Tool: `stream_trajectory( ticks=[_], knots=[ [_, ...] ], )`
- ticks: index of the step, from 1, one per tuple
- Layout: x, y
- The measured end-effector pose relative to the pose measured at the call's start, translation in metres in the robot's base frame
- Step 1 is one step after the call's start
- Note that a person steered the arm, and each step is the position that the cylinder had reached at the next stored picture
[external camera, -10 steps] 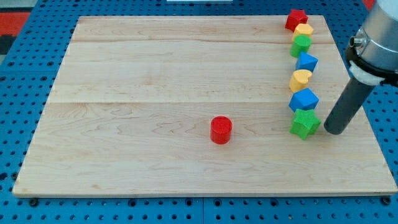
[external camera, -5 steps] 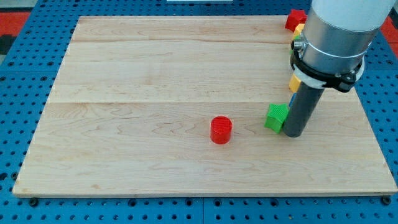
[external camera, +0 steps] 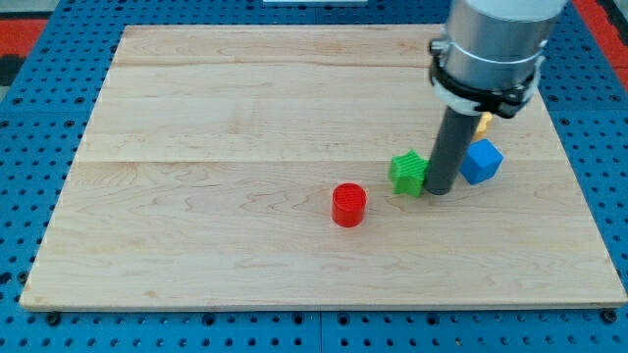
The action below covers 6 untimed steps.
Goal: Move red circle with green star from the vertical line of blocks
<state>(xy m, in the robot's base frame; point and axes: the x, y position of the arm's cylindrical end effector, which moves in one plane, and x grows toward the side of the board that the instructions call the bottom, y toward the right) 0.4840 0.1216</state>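
The green star has slid further toward the view's left, out of the line, with my tip touching its right side. The end effector is a bare rod and grips nothing. The red circle sits near, lower left on the surface, not yet touched; the blue cube stays behind.

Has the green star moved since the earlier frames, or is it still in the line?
Yes. The green star has slid toward the view's left and slightly up, closing on the stationary red circle, with my tip against its right side.
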Motion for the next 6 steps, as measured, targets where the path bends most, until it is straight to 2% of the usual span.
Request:
stream_trajectory(
  ticks=[2,3,5,6],
  knots=[
    [-0.015,-0.072],
    [-0.017,-0.073],
    [-0.027,-0.038],
    [-0.007,-0.009]
  ],
)
